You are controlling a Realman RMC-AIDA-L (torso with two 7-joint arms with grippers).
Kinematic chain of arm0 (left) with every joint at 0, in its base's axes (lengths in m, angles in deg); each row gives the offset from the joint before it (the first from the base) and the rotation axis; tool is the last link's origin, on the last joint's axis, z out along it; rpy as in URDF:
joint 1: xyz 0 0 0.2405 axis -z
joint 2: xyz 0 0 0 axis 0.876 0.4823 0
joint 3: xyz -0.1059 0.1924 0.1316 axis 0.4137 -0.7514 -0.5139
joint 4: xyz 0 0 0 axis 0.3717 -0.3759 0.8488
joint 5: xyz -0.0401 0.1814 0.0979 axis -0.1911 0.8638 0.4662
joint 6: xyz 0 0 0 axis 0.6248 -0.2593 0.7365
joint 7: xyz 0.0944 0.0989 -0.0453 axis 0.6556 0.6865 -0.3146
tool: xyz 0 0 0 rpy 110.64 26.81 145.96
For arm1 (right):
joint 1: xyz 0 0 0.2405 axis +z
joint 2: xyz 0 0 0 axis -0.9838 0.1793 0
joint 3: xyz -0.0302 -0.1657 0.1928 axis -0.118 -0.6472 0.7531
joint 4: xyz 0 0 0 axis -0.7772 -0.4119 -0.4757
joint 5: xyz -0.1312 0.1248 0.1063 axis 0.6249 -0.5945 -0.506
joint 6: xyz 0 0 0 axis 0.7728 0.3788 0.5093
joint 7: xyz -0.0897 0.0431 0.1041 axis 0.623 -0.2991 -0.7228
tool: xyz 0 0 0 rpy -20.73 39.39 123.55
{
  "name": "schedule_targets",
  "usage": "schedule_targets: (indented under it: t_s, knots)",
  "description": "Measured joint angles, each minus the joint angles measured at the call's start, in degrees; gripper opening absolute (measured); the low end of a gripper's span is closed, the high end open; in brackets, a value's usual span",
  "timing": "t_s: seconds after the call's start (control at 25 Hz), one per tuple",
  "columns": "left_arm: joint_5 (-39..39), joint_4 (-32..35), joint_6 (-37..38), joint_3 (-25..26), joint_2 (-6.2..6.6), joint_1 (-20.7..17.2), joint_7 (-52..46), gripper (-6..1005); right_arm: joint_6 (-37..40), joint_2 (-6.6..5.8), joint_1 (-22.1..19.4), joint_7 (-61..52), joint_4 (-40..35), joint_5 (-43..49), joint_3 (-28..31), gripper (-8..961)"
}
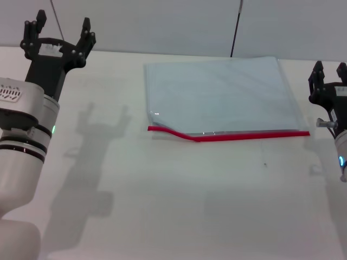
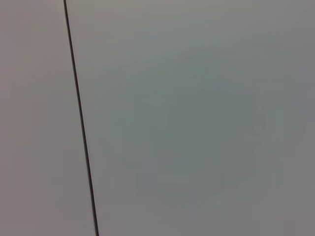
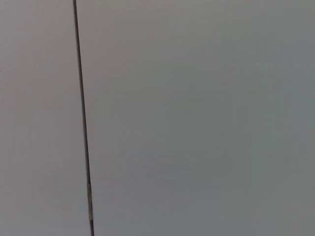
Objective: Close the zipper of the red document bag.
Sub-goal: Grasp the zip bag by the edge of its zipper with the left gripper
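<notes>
Bag (image 1: 219, 95), a flat translucent blue-grey pouch, lies on the white surface (image 1: 179, 206) toward 12 o'clock of the head view's centre, its zipper (image 1: 233, 136) forming the near long edge. This red strip runs straight from the 3 o'clock end to about the middle, then bends and lifts away toward the 9 o'clock end, where the pouch mouth appears to gape; a tiny pale spot near that end may be the slider, though it is too small to be sure. Judged from this, the zipper is not closed along its 9 o'clock portion, and the task seems not yet begun: nothing touches the bag.

Left claw (image 1: 58, 30) is raised at 10 o'clock, well apart from the bag, its fingers spread wide with nothing between them. Right claw (image 1: 329, 70) hangs at 3 o'clock, just beyond the bag's corner, fingers parted and empty.

Both wrist views show only a plain pale wall with a dark seam, no bag.

Remaining work, as a judgement: steady the bag, find the slider, and draw it along the full strip.
</notes>
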Motion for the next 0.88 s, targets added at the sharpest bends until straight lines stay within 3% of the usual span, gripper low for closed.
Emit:
schedule_targets:
  t_s: [0.36, 0.56, 0.64, 0.88]
  knots:
    - [0.0, 0.1, 1.9, 0.0, 0.0, 0.2, -0.2, 888, 0.4, 0.07, 0.0, 0.0, 0.3, 0.0, 0.0, 479]
    - [0.1, 3.8, 10.1, 0.4, 0.81, 0.5, -0.4, 888, 1.7, 0.03, 0.0, 0.0, 0.5, 0.0, 0.0, 478]
    - [0.3, 7.6, 16.0, 0.4, 2.26, 0.4, 0.2, 888, 1.9, 0.02, -0.1, 0.0, 0.5, 0.0, 0.0, 477]
    - [1.3, 23.2, 40.5, 2.3, 10.12, 0.5, 2.4, 888, 2.0, 0.0, -0.1, 0.0, 0.5, 0.0, -0.3, 475]
